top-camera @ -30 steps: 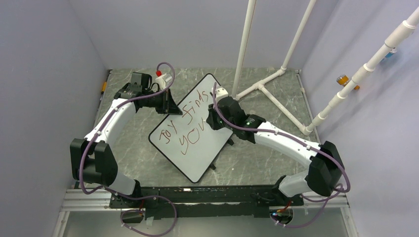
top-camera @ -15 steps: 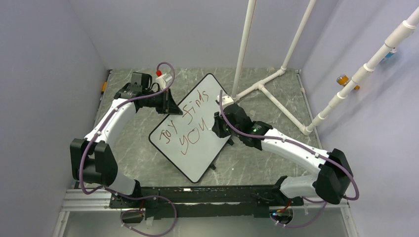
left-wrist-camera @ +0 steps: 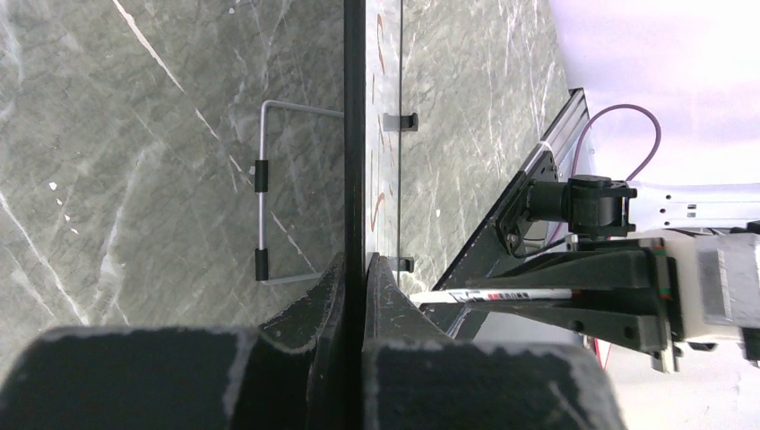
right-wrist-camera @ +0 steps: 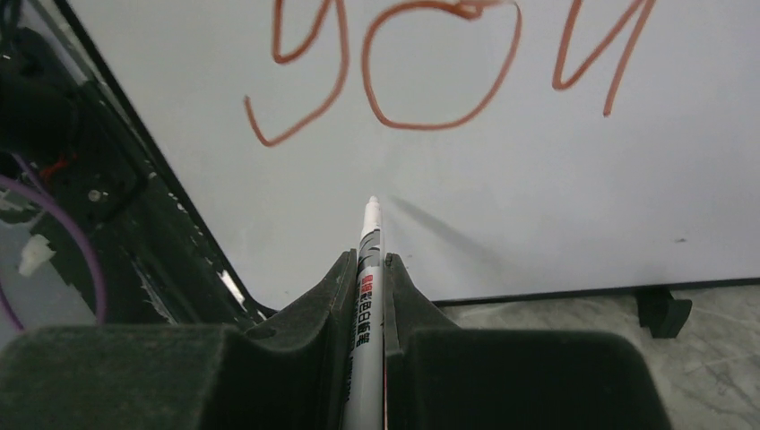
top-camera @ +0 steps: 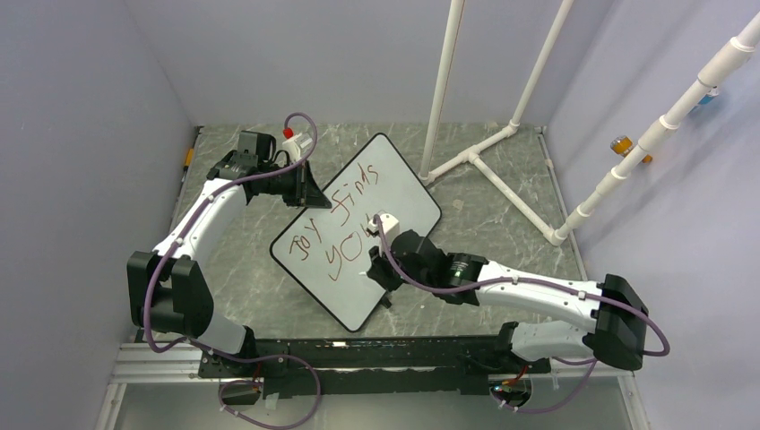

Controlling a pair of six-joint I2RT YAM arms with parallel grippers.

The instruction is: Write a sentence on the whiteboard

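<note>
Though smooth, whiteboard [top-camera: 399, 188] round-cornered, dark-rimmed.

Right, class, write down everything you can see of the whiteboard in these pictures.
The whiteboard is a white rectangle with rounded corners, a thin dark rim and small black feet. It sits diagonally on the grey marbled table, bearing the sentence "Joy finds you" in reddish-brown strokes. The left gripper is shut on its far-left edge. The right gripper holds a marker aimed at the bare area below the writing; contact is unclear.
</note>
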